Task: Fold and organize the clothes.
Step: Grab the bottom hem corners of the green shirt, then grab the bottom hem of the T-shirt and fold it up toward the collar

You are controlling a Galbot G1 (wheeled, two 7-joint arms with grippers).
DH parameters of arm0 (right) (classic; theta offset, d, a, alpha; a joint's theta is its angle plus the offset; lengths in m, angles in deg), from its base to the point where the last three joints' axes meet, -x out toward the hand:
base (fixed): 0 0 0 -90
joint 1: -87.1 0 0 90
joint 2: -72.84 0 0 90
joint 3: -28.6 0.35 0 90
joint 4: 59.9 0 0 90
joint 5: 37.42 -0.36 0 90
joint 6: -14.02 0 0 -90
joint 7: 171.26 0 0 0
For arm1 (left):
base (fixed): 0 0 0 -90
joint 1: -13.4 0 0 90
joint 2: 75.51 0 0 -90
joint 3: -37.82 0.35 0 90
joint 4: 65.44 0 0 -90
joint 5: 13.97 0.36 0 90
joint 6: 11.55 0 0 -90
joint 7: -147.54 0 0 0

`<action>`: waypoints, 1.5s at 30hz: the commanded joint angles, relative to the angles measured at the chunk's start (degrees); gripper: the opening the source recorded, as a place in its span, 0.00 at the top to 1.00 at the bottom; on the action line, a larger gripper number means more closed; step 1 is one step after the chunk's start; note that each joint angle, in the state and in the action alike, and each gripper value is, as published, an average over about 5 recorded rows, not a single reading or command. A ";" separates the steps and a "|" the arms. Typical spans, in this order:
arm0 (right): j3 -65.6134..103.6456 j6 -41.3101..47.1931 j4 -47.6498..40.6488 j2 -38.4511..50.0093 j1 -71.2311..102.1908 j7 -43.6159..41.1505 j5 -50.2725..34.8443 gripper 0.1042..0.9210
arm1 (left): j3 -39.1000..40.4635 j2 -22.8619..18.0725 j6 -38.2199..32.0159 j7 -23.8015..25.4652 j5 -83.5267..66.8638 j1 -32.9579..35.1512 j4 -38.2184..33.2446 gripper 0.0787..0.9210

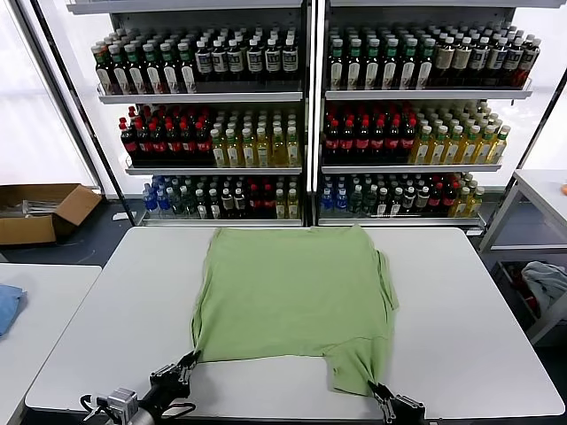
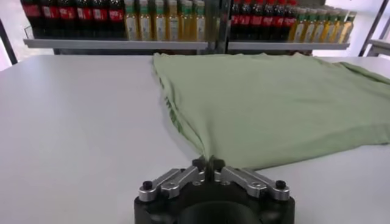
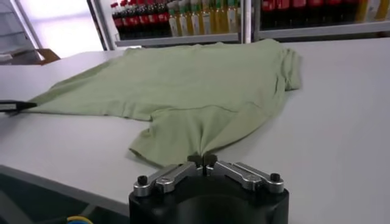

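The light green polo shirt [image 1: 292,292] lies spread flat on the white table [image 1: 461,328] with its plain side up. The collar, buttons and checkered print are hidden. My left gripper [image 1: 188,361] is shut on the shirt's near left corner [image 2: 209,157] at the table's front edge. My right gripper [image 1: 379,390] is shut on the shirt's near right part [image 3: 202,152], a small flap that hangs toward the front edge. The fabric is pinched into a fold at each gripper.
Shelves of bottles [image 1: 301,115] stand behind the table. A second table at the left holds a blue cloth [image 1: 7,305]. A cardboard box [image 1: 40,211] sits on the floor at far left. A grey-white cloth bundle [image 1: 545,282] lies at the right.
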 commanded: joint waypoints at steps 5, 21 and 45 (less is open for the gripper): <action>1.94 -2.82 1.54 -1.02 1.33 -4.53 -3.89 0.99 | -1.93 -1.86 -1.63 -1.20 1.39 2.96 -9.42 0.99; 7.22 -4.81 6.77 -1.78 6.53 -10.81 -10.67 0.99 | -6.27 -1.62 -0.89 -1.03 -0.49 10.17 -14.53 0.99; 2.38 -4.09 0.78 5.32 -10.50 -4.46 -20.97 0.99 | -3.13 7.83 2.69 -2.87 -16.47 -8.84 -4.85 0.99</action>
